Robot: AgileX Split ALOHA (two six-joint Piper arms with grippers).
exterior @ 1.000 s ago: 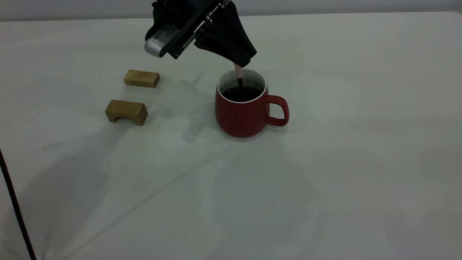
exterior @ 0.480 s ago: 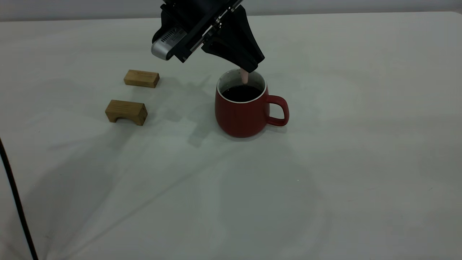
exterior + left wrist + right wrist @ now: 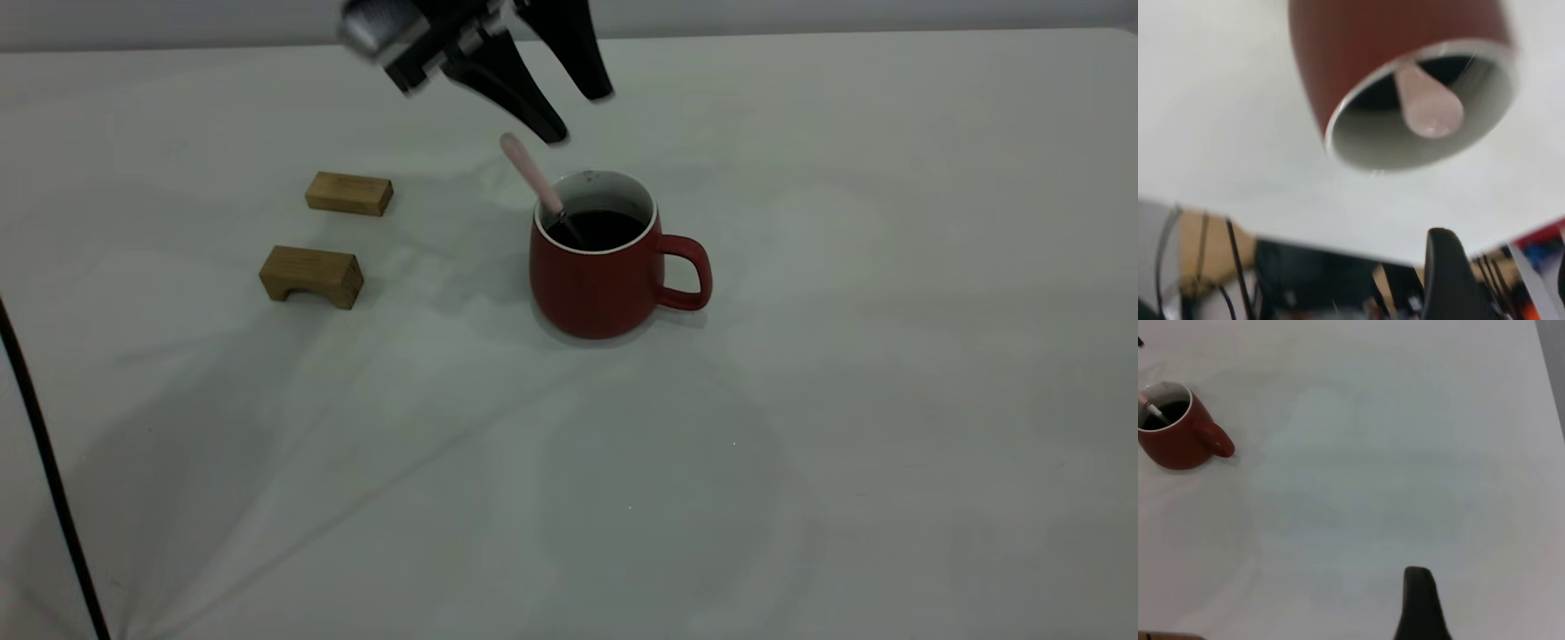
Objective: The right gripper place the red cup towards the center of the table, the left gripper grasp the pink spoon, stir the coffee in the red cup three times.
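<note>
The red cup (image 3: 605,276) stands upright near the middle of the table (image 3: 845,427), its handle toward the right, with dark coffee (image 3: 605,229) inside. The pink spoon (image 3: 531,173) stands free in it, bowl sunk in the coffee and pink handle leaning over the left rim. My left gripper (image 3: 578,114) hovers open just above the cup, touching nothing. From the left wrist, the cup (image 3: 1391,47) is below with the spoon's handle end (image 3: 1428,103) pointing up. My right gripper (image 3: 1419,600) is far off to the side, over bare table, with the cup (image 3: 1178,443) distant.
Two wooden blocks lie left of the cup: a flat one (image 3: 348,193) and an arched one (image 3: 311,274). A black cable (image 3: 44,462) runs along the left edge. Bare tabletop spreads in front of and to the right of the cup.
My left gripper opened, let go of the spoon and moved slightly to the left. The spoon tipped over to lean on the cup's left rim. The cup stayed put.
</note>
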